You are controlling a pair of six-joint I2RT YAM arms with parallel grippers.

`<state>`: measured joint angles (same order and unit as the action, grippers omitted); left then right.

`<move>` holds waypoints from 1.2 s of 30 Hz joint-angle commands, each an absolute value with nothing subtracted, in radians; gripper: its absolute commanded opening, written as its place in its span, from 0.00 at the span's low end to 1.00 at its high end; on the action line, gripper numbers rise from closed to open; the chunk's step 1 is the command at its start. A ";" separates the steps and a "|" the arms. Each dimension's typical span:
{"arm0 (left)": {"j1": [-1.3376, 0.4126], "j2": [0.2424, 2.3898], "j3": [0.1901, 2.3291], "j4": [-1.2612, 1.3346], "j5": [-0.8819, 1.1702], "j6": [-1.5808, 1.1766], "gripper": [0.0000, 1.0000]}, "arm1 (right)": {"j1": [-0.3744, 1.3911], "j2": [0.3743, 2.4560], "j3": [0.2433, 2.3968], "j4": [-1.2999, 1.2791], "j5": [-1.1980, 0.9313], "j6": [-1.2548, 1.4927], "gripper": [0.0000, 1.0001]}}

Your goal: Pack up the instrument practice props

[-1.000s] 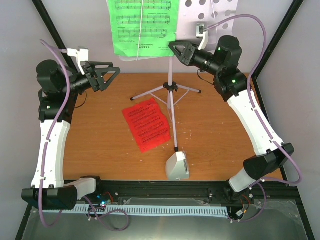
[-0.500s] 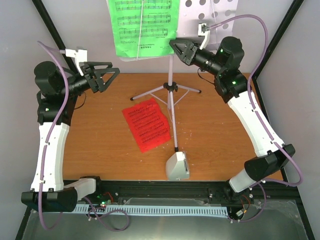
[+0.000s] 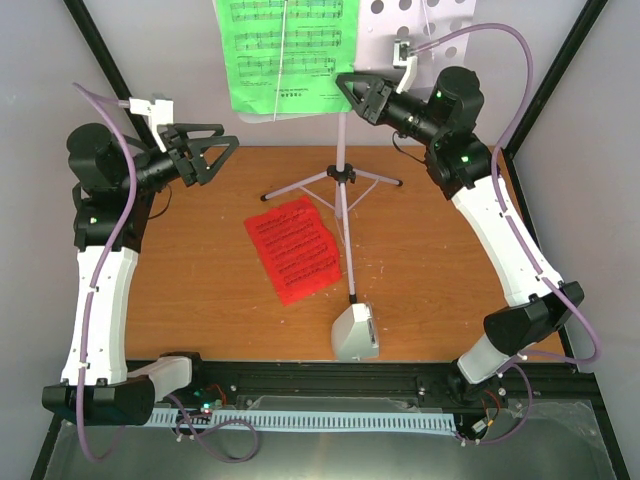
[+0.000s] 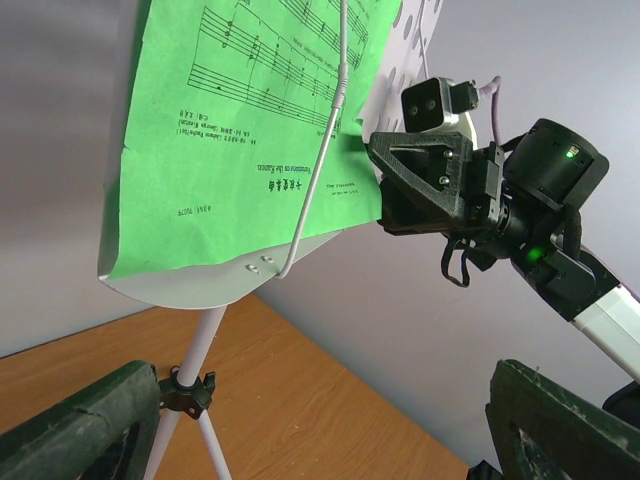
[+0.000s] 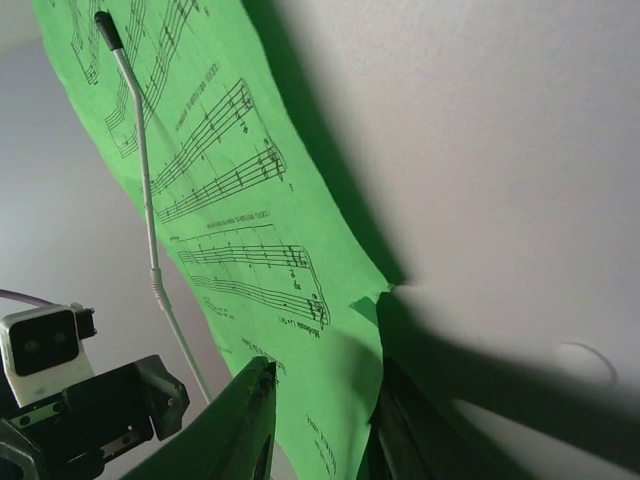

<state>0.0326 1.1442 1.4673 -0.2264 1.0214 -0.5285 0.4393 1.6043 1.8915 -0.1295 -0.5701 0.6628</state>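
Note:
The white perforated music stand [image 3: 415, 30] stands at the back on a thin silver tripod [image 3: 340, 180]. The green music sheet [image 3: 285, 50] rests on its desk under a wire holder. The red music sheet [image 3: 295, 248] lies flat mid-table. The white wedge metronome [image 3: 355, 333] sits near the front edge. My right gripper [image 3: 352, 95] is mostly closed, raised at the green sheet's lower right edge; in the right wrist view [image 5: 320, 430] the green sheet [image 5: 230, 230] lies between the jaws. My left gripper [image 3: 228, 152] is open and empty, held in the air left of the stand.
Grey walls and black frame posts [image 3: 100, 60] close in the back and sides. In the left wrist view the green sheet [image 4: 250, 120] and right gripper [image 4: 385, 185] show above the wooden table [image 4: 300, 400]. One tripod leg reaches down to the metronome.
My right gripper has risen and moved slightly left, closing in on the green sheet's lower right edge. The left arm has barely moved.

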 commanded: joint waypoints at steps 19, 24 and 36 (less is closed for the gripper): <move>-0.119 1.286 1.837 -0.230 0.866 -0.491 0.76 | 0.456 1.621 1.921 -0.116 -0.565 0.553 0.03; -0.228 1.359 1.961 -0.324 0.736 -0.423 0.71 | 0.456 1.612 1.916 -0.118 -0.553 0.533 0.03; -0.279 1.539 2.139 -0.396 0.684 -0.474 0.67 | 0.456 1.607 1.914 -0.139 -0.541 0.505 0.03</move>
<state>-0.2714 1.5177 2.0872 -0.3599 0.7216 -0.4725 0.4480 1.6257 1.9232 -0.1390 -0.5556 0.5320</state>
